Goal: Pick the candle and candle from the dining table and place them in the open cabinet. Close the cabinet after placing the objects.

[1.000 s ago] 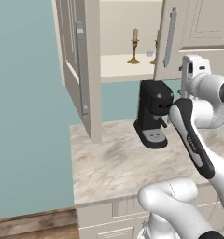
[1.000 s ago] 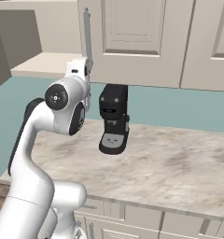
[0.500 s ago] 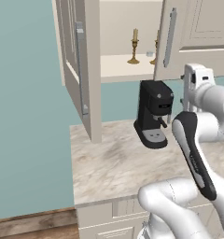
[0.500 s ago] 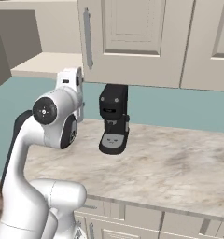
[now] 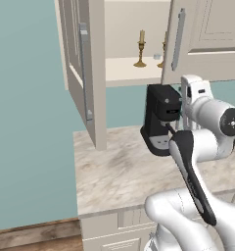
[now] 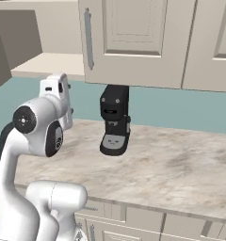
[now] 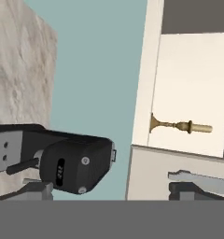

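Two pale candles in brass candlesticks stand on the cream shelf of the open cabinet (image 5: 124, 68): one candle (image 5: 140, 48) in plain sight, the other candle (image 5: 163, 53) half hidden behind the right door (image 5: 202, 39). In the hand view, which is rolled sideways, one candle (image 7: 179, 125) shows on the shelf past the door's edge. My gripper (image 7: 112, 190) is open and holds nothing, its tips far apart. My hand (image 5: 194, 90) hangs just below the right door, beside the coffee machine. The dining table is out of view.
A black coffee machine (image 5: 161, 120) stands on the marble counter (image 5: 114, 171) under the cabinet, close to my hand. The left door (image 5: 82, 73) stands wide open over the counter's left end. The right door's silver handle (image 6: 88, 40) hangs above my arm.
My hand has sunk lower, away from the right door's bottom edge. That door has not swung any further over the shelf. The candles have not moved.
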Controlling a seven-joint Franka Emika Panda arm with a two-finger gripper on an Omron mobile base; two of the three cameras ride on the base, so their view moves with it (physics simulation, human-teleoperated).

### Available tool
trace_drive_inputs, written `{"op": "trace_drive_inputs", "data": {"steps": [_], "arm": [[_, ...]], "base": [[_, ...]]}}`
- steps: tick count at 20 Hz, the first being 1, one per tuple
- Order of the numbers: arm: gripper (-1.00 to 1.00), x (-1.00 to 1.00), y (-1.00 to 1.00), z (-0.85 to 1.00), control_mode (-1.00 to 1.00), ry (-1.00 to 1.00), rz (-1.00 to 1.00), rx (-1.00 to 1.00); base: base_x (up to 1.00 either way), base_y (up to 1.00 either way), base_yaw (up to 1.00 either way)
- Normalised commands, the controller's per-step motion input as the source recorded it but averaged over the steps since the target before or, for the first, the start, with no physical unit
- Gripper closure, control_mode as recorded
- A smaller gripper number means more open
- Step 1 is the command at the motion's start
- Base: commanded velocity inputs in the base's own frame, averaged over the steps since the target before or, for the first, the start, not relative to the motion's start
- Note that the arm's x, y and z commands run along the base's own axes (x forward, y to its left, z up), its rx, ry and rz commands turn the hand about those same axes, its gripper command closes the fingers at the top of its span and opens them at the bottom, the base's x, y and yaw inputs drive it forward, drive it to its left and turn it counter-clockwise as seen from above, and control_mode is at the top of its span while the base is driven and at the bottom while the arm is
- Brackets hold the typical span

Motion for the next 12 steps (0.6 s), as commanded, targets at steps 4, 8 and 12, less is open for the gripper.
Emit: {"op": "trace_drive_inputs", "data": {"steps": [4,8,12], "arm": [[-1.00,-0.12,0.33,-0.31,-1.00,0.00,-0.01,-0.14],[-1.00,-0.13,0.29,-0.29,-1.00,-0.01,-0.03,-0.15],[-1.00,-0.12,0.29,-0.29,-1.00,-0.03,-0.03,-0.15]], "base": [[0.00,0.00,0.00],[0.00,0.00,0.00],[0.00,0.00,0.00]]}}
